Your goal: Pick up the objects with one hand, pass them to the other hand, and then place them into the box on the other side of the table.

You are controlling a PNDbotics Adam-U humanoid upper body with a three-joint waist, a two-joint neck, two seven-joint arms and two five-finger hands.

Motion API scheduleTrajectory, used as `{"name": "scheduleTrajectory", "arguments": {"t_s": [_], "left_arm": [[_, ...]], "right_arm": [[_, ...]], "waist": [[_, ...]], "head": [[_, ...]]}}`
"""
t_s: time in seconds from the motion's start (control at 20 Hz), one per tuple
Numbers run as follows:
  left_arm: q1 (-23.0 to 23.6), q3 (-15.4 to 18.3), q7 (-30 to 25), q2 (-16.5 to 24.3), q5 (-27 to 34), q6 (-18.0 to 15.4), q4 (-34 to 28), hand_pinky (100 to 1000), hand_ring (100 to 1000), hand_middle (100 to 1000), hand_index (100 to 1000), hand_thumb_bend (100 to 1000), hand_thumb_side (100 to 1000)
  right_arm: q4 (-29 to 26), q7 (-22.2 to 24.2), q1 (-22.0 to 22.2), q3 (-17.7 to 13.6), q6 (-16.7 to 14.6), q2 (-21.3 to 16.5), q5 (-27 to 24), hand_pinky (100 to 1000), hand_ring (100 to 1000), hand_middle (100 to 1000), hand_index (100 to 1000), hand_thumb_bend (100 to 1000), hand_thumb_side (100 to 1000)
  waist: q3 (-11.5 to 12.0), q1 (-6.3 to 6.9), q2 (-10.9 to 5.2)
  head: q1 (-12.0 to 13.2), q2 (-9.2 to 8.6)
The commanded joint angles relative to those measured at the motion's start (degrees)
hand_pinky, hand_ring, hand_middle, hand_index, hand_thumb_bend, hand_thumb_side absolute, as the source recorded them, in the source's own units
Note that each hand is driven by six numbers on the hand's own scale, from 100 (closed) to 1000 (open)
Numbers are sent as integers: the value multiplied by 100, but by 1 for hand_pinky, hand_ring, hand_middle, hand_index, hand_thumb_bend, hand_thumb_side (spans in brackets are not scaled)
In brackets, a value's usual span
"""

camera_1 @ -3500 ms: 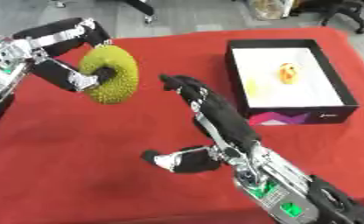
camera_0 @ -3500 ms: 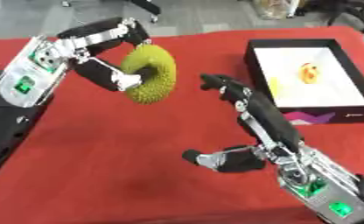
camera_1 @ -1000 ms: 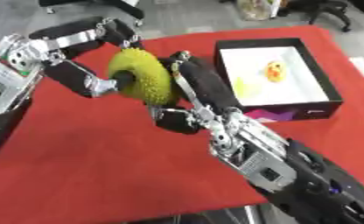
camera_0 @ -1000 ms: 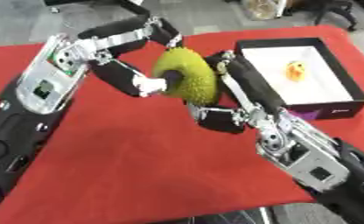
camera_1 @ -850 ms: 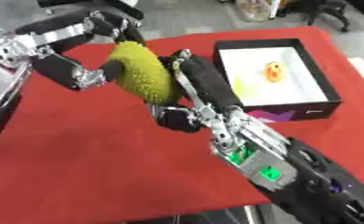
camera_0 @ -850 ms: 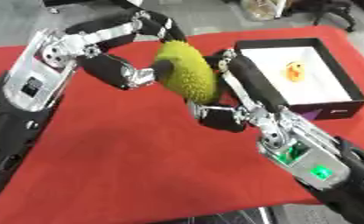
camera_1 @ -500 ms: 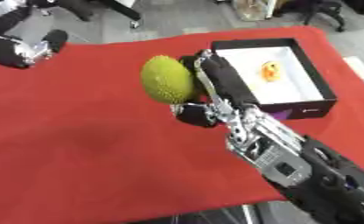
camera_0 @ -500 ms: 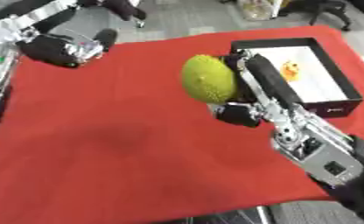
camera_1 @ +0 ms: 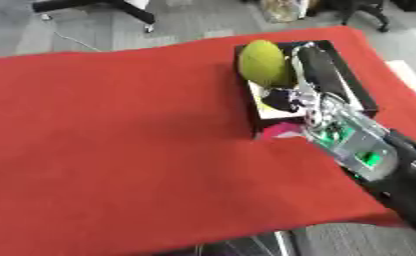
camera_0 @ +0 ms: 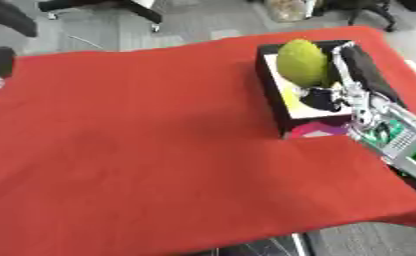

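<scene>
Left eye view: right robot hand point(camera_0: 338, 82) holds green fruit point(camera_0: 302, 62) above the box point(camera_0: 275, 102), release remaining.

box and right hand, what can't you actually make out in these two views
- Inside of the box: mostly covered by the green fruit and the right hand in both views.
- Whether the fruit touches the box floor: hidden by the fruit itself.
- Right hand's fingers: blurred, beside the fruit.
- Left hand: only a dark blur at the left eye view's left edge, absent from the right eye view.
</scene>
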Motion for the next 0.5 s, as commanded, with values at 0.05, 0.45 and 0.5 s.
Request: {"name": "scheduleTrajectory", "arguments": {"t_s": [0.05, 0.45, 0.5], "left_arm": [[167, 368, 230, -108, 234, 350, -533, 737, 641, 634, 712, 100, 558], [731, 760, 436, -436, 226, 953, -1164, 727, 630, 622, 701, 100, 597], [794, 801, 456, -485, 223, 1024, -1198, 723, 626, 617, 696, 100, 604]], "right_arm": [[733, -189, -40, -192, 126, -360, -288, 747, 965, 786, 976, 653, 315], [308, -266, 366, -866, 122, -690, 364, 835, 1000, 935, 1000, 884, 491], [34, -342, 471, -991, 159, -725, 454, 827, 1000, 928, 1000, 871, 503]], "waist": [[54, -31, -63], [115, -120, -77], [102, -142, -79]], "head": [[-135, -16], [-169, -16], [-145, -16]]}}
